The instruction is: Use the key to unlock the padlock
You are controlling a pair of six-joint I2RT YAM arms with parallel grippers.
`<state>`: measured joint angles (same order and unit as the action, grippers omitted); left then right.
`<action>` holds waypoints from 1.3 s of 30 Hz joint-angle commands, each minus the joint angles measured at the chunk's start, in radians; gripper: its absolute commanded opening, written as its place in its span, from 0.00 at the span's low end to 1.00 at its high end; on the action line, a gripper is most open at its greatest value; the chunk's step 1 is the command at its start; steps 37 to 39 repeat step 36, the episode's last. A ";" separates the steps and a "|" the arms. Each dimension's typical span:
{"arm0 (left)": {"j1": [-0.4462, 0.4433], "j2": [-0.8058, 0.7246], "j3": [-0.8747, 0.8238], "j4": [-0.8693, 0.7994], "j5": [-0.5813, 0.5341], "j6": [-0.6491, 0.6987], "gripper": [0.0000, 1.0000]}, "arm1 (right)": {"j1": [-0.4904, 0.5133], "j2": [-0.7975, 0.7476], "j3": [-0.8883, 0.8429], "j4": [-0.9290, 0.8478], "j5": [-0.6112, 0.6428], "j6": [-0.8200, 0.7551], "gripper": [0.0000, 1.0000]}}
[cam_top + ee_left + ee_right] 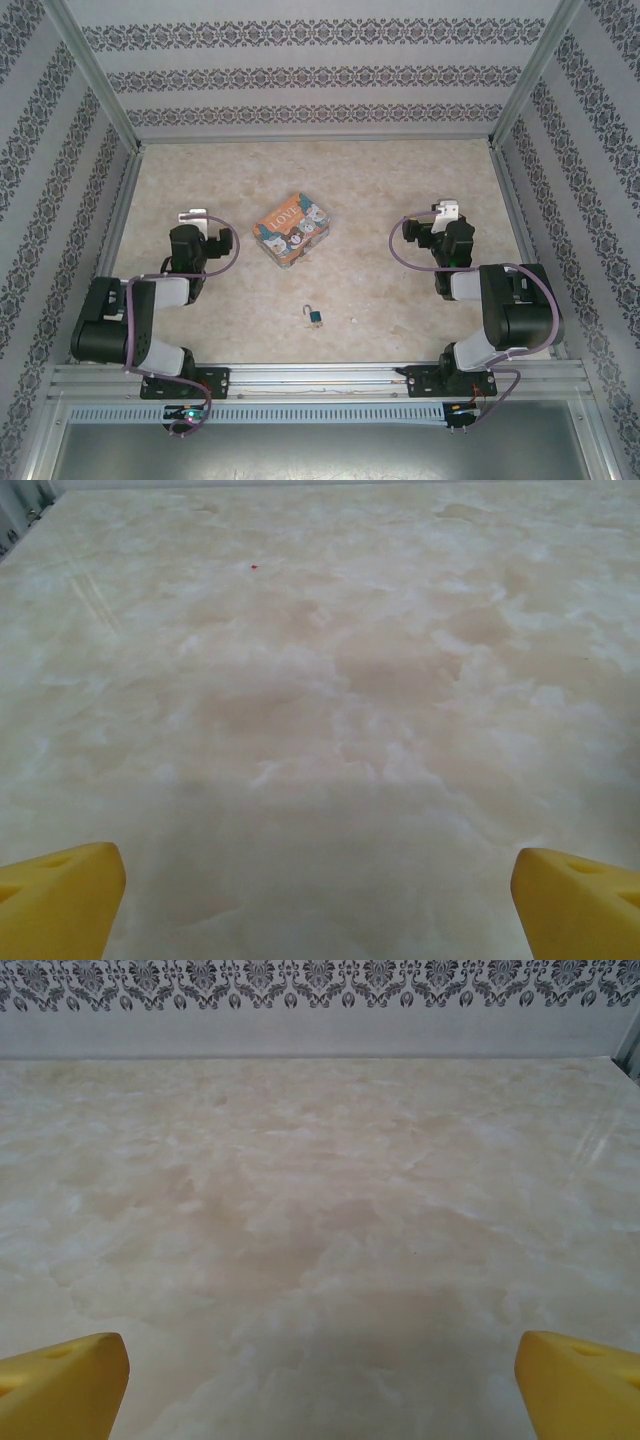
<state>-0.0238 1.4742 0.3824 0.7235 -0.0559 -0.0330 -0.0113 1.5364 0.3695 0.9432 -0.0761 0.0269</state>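
The tiny teal padlock [314, 318] with its thin silvery shackle lies on the table near the front, midway between the two arms. Just to its right lies the key [352, 320], a pale speck. My left gripper [193, 216] is folded back at the left, well away from both and pointing toward the far wall. My right gripper [441, 213] is held the same way at the right. In the left wrist view the yellow fingertips [60, 895] stand wide apart over bare table. The right wrist view shows its fingertips [575, 1380] equally wide apart, nothing between them.
A colourful "LOVE" tin [292, 229] with cartoon animals lies behind the padlock, between the grippers. The marbled beige table [330, 170] is walled by patterned panels on three sides. A metal rail [320, 378] runs along the near edge by the arm bases.
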 commanded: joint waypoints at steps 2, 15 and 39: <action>0.019 0.098 -0.002 0.222 0.015 0.017 0.99 | -0.003 -0.004 0.006 0.006 0.009 0.013 0.98; 0.030 0.119 -0.008 0.249 0.025 0.012 0.99 | 0.008 -0.004 0.006 0.006 0.030 0.004 0.98; 0.029 0.121 -0.007 0.253 0.031 0.015 0.99 | 0.008 -0.005 0.006 0.005 0.030 0.006 0.98</action>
